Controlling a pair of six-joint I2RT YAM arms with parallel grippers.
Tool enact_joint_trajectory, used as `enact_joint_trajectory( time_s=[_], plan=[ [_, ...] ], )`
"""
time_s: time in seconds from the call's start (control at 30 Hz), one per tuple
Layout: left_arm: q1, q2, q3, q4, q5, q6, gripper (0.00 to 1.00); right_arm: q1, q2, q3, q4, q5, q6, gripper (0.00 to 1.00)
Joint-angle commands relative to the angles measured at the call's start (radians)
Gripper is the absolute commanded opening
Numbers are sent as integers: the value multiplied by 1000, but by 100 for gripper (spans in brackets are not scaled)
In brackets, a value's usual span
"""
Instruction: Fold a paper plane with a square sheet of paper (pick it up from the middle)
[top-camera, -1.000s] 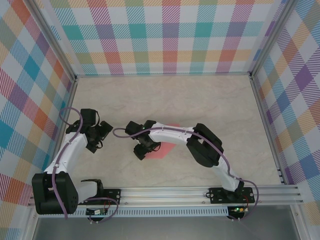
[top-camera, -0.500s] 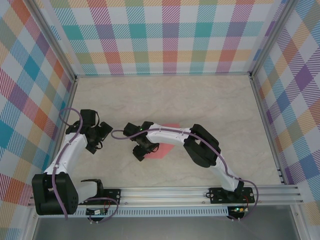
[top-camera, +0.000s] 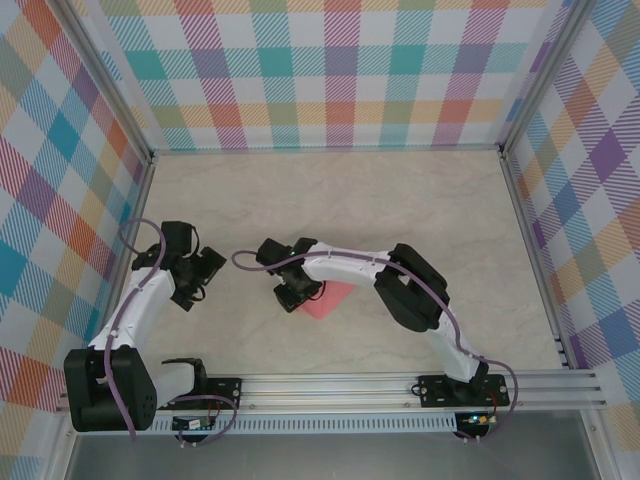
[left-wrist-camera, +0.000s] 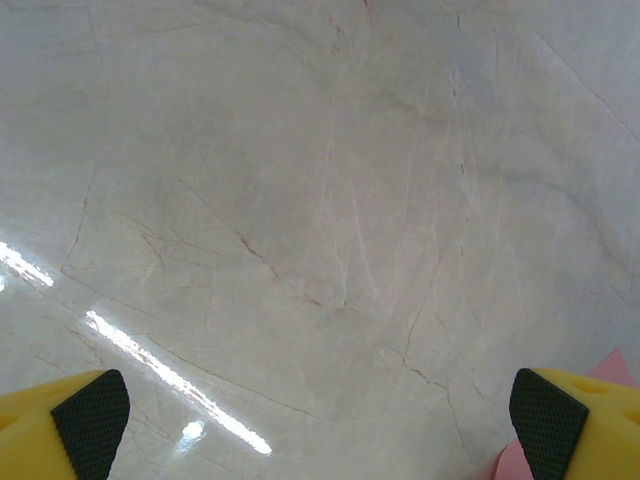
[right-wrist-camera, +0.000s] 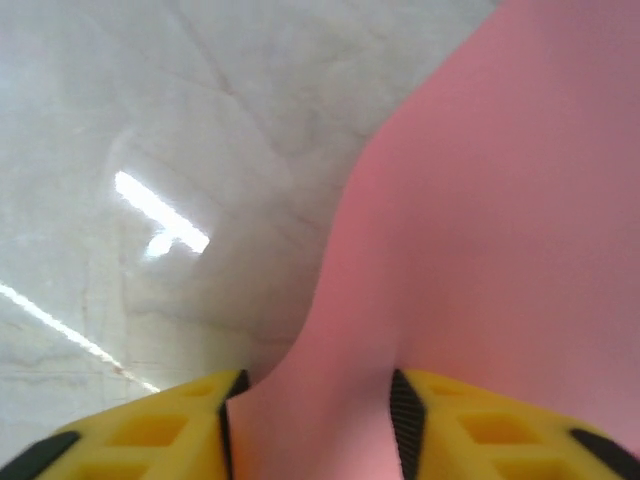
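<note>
- Marble-patterned table is carrying everything; near its left edge the left gripper is hovering over bare surface, its jaws spread wide apart with nothing between them.
- Just left of the surface's middle, toward the near edge, the right gripper is pinching the square sheet of paper, its yellow fingers pressing on either side of a raised salmon-pink hump.
- Right of that gripper, the rest of the sheet is lying on the surface, well apart from the right edge.
</note>
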Motion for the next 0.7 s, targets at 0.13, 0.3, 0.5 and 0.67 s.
enact_joint_trajectory(
  time_s=[0.13, 0.3, 0.5, 0.67],
  plan=[
    [14, -32, -65, 90, 160, 23, 99, -56, -152, -132, 127, -92, 86, 27],
    [-21, -21, -83, 140, 216, 30, 97, -96, -265, -251, 221, -102, 158, 24],
    [-157, 37, -60, 213, 221, 11, 97, -163, -406, -410, 321, -92, 259, 24],
    [-307, 119, -13, 290, 197, -14, 95, -219, -493, -528, 364, -62, 337, 25]
  ],
)
